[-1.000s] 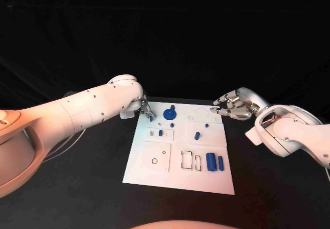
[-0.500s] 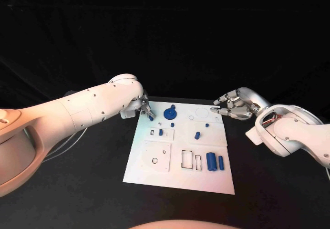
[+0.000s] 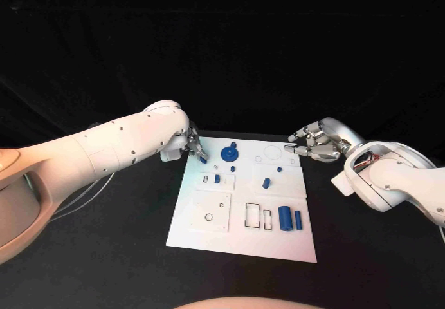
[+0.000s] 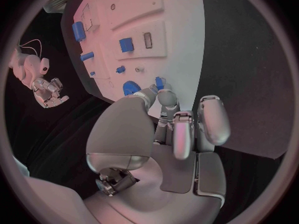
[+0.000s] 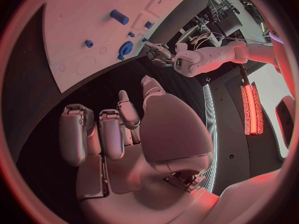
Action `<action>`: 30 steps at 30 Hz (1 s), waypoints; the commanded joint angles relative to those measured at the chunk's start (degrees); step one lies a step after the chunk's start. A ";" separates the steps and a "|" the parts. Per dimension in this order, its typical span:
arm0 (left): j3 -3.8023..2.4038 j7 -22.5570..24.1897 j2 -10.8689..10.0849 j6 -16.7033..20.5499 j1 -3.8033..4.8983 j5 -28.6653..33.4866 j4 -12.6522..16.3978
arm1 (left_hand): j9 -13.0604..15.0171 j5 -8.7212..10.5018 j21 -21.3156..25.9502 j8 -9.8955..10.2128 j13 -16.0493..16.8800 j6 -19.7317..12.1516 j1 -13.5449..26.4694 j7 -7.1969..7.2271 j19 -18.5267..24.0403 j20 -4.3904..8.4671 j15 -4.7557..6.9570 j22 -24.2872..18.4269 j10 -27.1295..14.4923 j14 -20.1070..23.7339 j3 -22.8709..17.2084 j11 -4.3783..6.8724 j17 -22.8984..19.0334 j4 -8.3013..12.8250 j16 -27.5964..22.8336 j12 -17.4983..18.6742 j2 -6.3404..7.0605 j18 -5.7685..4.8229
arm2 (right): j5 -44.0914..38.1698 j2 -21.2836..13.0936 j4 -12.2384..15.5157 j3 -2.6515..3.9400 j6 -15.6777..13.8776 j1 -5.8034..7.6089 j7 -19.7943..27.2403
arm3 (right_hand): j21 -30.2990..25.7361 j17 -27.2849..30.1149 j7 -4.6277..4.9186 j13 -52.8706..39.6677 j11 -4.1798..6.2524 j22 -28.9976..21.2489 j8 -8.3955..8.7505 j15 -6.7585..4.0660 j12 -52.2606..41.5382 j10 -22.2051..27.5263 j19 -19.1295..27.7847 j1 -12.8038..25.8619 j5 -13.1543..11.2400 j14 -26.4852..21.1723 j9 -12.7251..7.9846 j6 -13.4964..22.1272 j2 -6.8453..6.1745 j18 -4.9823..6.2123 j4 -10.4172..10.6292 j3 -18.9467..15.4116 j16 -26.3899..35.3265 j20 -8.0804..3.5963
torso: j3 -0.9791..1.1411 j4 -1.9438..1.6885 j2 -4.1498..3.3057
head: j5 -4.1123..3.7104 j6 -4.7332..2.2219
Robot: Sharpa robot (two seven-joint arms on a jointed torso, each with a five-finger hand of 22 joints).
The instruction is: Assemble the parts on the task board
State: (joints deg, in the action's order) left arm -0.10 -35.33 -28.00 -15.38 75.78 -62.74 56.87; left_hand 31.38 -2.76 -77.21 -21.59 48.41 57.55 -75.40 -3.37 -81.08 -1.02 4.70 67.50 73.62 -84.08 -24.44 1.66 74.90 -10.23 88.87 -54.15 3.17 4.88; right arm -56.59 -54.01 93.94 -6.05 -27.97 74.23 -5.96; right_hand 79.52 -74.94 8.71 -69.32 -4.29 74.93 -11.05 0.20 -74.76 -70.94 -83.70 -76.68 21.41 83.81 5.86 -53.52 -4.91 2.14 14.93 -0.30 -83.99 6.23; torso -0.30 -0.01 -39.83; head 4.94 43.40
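A: Two hands up at the far end of the task board [image 3: 243,248], one on each side. Anything different from a second ago?

B: Barely. The left hand [image 3: 190,144] sits at the board's far left corner, same spot as before. It has a small blue peg [image 3: 201,155] pinched between thumb and a finger. The left wrist view shows the same grip: fingertips [image 4: 164,95] closed on the blue peg [image 4: 159,82], right over the board edge [image 4: 187,45].

A: Did the peg shift?

B: Slightly, if at all. It looks a touch closer to the board's left edge than a second ago. The arm holds the same pose.

A: Right side?

B: The right hand [image 3: 315,145] is unmoved. It hangs just off the board's far right corner, fingers curled in with nothing in them. The right wrist view agrees: fingers [image 5: 102,132] bent toward the palm, no part held.

A: Parts on the board?

B: All where they were. The blue gear [image 3: 229,153] is just beside the left hand, at the far end. A small blue block [image 3: 266,183] lies mid-board on the right half. Two blue cylinders [image 3: 291,219] lie side by side near the right edge, next to the rectangular slot [image 3: 251,215]. A little blue piece [image 3: 217,179] sits in the left middle panel.

A: Contact between gear and peg?

B: Apart, but near.
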 commanded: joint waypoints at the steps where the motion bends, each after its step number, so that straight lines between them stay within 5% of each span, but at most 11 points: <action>1: -0.07 0.12 -1.06 2.17 0.08 3.88 1.95 | 0.59 -0.23 -0.18 -0.37 0.07 1.34 0.95 0.78 -0.22 -0.05 0.26 0.16 0.45 -5.55 -3.77 -0.03 13.95 2.98 0.17 -0.22 0.50 -0.31 | -0.25 -0.10 0.08 0.00 0.01 -0.03 0.53 | -0.21 -5.19 0.05 -0.06 0.22 9.00 -0.32 -0.40 0.20 0.00 0.00 -0.17 0.20 3.73 -0.08 -0.25 0.56 0.56 0.09 -0.34 0.29 -0.27 | 0.10 -0.17 0.13 | 0.08 0.09; 13: -0.54 -0.44 -6.49 5.39 0.55 5.65 10.81 | 1.19 -0.22 -0.58 -1.38 0.47 1.72 2.92 1.12 -0.53 0.08 0.47 0.87 1.14 -5.57 -6.23 0.23 13.99 3.62 0.20 -0.83 1.76 -0.44 | -0.11 -0.21 0.08 0.00 -0.23 -0.03 0.56 | -0.27 -5.11 0.04 -0.07 0.22 8.98 -0.34 -0.41 0.19 -0.02 0.02 -0.22 0.29 3.71 -0.09 -0.26 0.63 0.57 0.09 -0.35 0.35 -0.28 | 0.52 -0.67 0.63 | 0.30 0.56; 19: -0.46 0.04 -8.31 6.10 0.34 3.82 14.18 | 1.32 -0.22 -0.60 -1.58 0.34 1.70 3.15 1.24 -0.55 0.13 0.55 0.91 1.22 -5.57 -6.86 0.33 13.99 4.15 0.21 -0.75 2.38 -0.45 | -0.05 -0.18 0.08 0.00 -0.26 -0.03 0.64 | -0.27 -5.11 0.04 -0.07 0.22 8.98 -0.34 -0.41 0.19 -0.02 0.02 -0.22 0.29 3.71 -0.09 -0.26 0.63 0.57 0.09 -0.35 0.35 -0.28 | 0.35 -0.62 0.58 | 0.25 0.79; 30: -0.03 1.51 -9.99 7.70 -1.82 1.88 17.60 | 1.45 -0.22 -0.72 -1.79 0.26 1.77 3.39 1.36 -0.64 0.16 0.63 1.12 1.38 -5.57 -7.47 0.44 14.01 4.76 0.22 -0.71 3.10 -0.49 | 0.05 -0.23 0.12 0.00 -0.34 -0.04 0.76 | -0.33 -5.07 0.04 -0.04 0.22 8.95 -0.36 -0.41 0.21 0.00 0.05 -0.21 0.35 3.70 -0.09 -0.28 0.65 0.58 0.12 -0.37 0.37 -0.28 | 0.29 -0.71 0.56 | 0.15 1.25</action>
State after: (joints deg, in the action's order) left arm -0.08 -35.14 -38.03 -9.14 73.99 -59.61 74.06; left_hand 32.78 -2.79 -77.68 -23.03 48.69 57.78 -71.94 -3.55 -81.29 -0.81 4.92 68.55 74.64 -83.87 -30.18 1.86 74.94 -6.99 88.87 -54.80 5.84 4.88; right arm -56.44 -54.25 94.00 -6.05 -28.21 74.23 -5.83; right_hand 79.52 -74.93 8.71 -69.32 -4.29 74.93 -11.05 0.20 -74.76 -70.94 -83.70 -76.91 21.41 83.81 5.86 -53.52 -4.69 2.15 14.93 -0.30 -83.99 6.23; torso 0.07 -0.70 -39.25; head 5.12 44.54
